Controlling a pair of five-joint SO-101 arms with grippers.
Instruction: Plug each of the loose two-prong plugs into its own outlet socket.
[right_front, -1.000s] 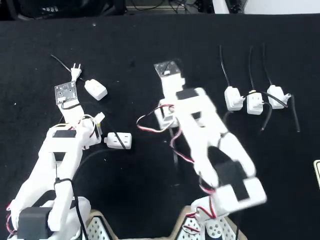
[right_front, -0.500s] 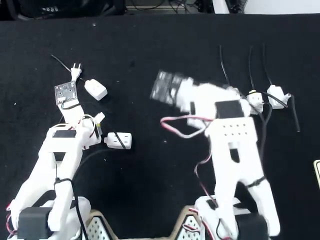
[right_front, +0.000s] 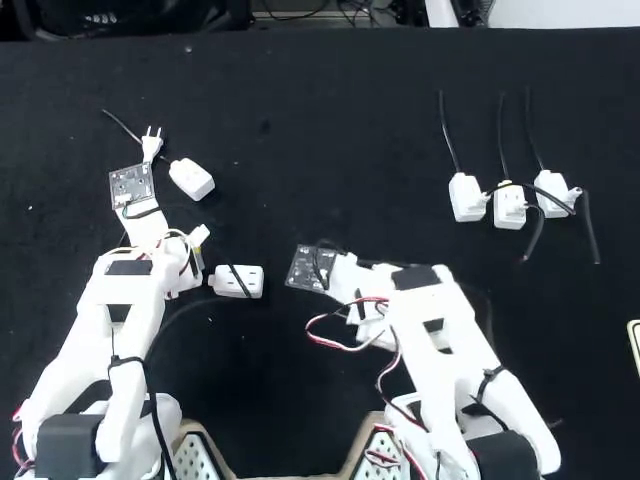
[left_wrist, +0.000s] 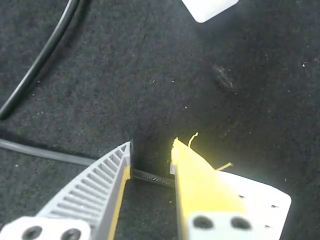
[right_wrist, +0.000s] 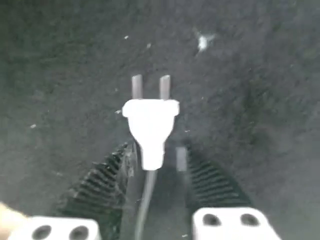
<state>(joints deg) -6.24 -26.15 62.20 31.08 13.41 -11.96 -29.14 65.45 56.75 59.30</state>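
While the right jaws open over a plug, the left jaws, spread, half hide a cord on the black bench.

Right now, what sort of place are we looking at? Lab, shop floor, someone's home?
Most likely a robotics lab bench, not a home. A table draped in black cloth, two white arms mounted at its near edge, and outlet sockets and a loose plug laid out as practice props.
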